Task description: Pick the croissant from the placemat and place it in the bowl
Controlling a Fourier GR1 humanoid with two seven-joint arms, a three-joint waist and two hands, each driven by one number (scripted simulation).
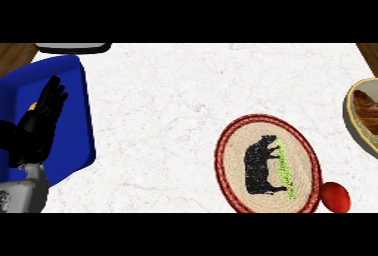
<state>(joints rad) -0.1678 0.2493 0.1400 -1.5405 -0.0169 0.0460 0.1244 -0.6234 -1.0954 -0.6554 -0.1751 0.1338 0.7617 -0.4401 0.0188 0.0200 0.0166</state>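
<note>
The oval woven placemat [267, 165], red-rimmed with a black cow on it, lies right of the middle with nothing on top of it. A beige bowl [351, 120] is cut off by the right edge. Inside it lies a brown croissant [365, 106], only partly in view. My left hand [40, 120] rests open at the far left with its fingers pointing up, far from both the placemat and the bowl. My right hand does not show.
A large blue object [70, 130] lies under and beside my left hand at the left edge. A red round thing [336, 196] sits at the placemat's lower right. A grey-white object [72, 48] pokes in at the top left. The counter [162, 100] is white marble.
</note>
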